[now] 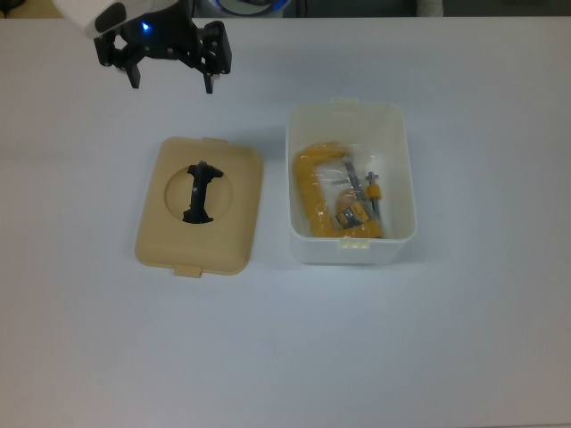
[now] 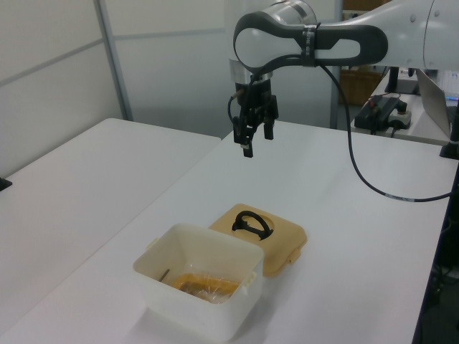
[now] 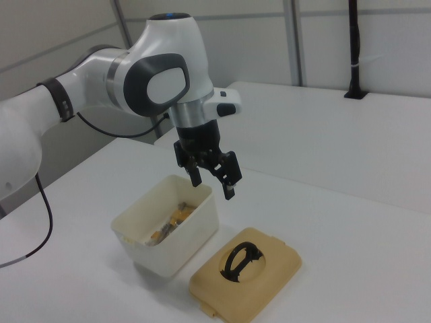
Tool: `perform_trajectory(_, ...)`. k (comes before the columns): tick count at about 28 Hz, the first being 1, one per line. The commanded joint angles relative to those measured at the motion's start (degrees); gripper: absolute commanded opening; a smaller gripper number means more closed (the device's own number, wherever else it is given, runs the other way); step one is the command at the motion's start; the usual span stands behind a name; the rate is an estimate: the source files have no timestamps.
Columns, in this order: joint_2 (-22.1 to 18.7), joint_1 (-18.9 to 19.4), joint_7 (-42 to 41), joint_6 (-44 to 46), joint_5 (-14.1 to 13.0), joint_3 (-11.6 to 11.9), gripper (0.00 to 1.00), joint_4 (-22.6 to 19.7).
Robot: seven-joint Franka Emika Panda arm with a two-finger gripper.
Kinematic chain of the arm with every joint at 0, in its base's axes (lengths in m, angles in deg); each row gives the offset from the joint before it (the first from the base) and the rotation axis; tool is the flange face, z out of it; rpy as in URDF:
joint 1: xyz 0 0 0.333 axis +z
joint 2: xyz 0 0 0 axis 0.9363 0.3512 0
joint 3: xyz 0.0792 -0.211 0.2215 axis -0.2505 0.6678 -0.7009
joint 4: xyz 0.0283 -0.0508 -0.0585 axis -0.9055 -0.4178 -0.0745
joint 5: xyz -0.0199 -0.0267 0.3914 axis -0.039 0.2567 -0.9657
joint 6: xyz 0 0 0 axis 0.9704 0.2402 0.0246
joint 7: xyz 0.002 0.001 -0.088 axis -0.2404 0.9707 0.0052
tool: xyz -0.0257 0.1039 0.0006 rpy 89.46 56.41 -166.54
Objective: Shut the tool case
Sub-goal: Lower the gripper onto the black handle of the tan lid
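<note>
The white tub [image 1: 393, 134] stands open; its beige lid [image 1: 232, 241] lies flat just beside it.

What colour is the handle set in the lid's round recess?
Black, against the beige lid; the handle shows best in the top view.

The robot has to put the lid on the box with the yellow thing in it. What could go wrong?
1. The lid lies flat on the table beside the tub, so the open end effector may have only the black handle to grab; the lid could tilt or slip.
2. The yellow clamp lies low in the tub; if it pokes up, the lid may not sit flat.
</note>
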Motion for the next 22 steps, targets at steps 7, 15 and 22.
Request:
perform_trajectory(7,2.5,3.3,0.2,-7.8,0.4,0.4,1.00,-3.4)
perform_trajectory(15,5.8,3.8,0.3,-11.5,1.2,0.5,1.00,-4.6)
perform_trajectory(22,6.6,3.8,2.4,-17.7,1.2,0.6,1.00,-9.3)
